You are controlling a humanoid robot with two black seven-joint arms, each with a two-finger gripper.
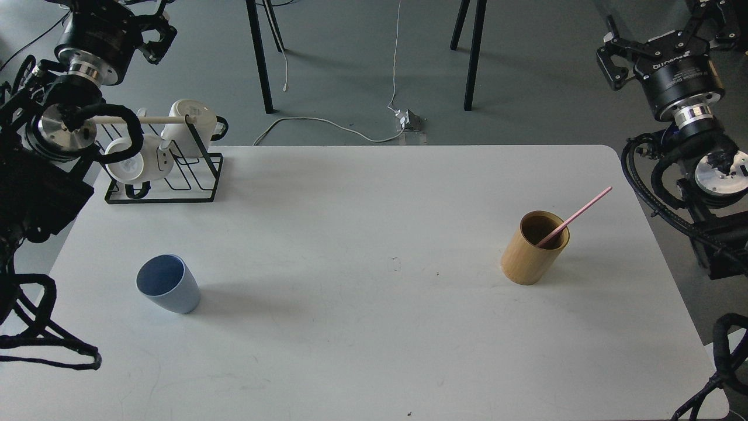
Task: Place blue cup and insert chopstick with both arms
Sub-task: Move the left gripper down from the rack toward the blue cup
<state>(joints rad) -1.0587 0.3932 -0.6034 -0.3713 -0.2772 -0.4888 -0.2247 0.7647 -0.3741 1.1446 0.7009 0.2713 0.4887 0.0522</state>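
Note:
The blue cup [168, 284] stands upright on the white table [374, 327] at the front left, empty. The pink chopstick [575, 215] leans inside a tan bamboo cylinder [533, 248] at the right, its upper end pointing up and to the right. My left gripper [117, 7] hangs high at the top left, behind the table and far from the cup; its fingers are partly cut off by the frame edge and look spread. My right gripper [663, 32] is raised at the top right, beyond the table's corner, open and empty.
A black wire rack [166, 181] with a pale wooden rod holds white mugs [187, 126] at the table's back left corner. Chair legs [260, 58] and a white cable [327, 126] lie on the floor beyond the far edge.

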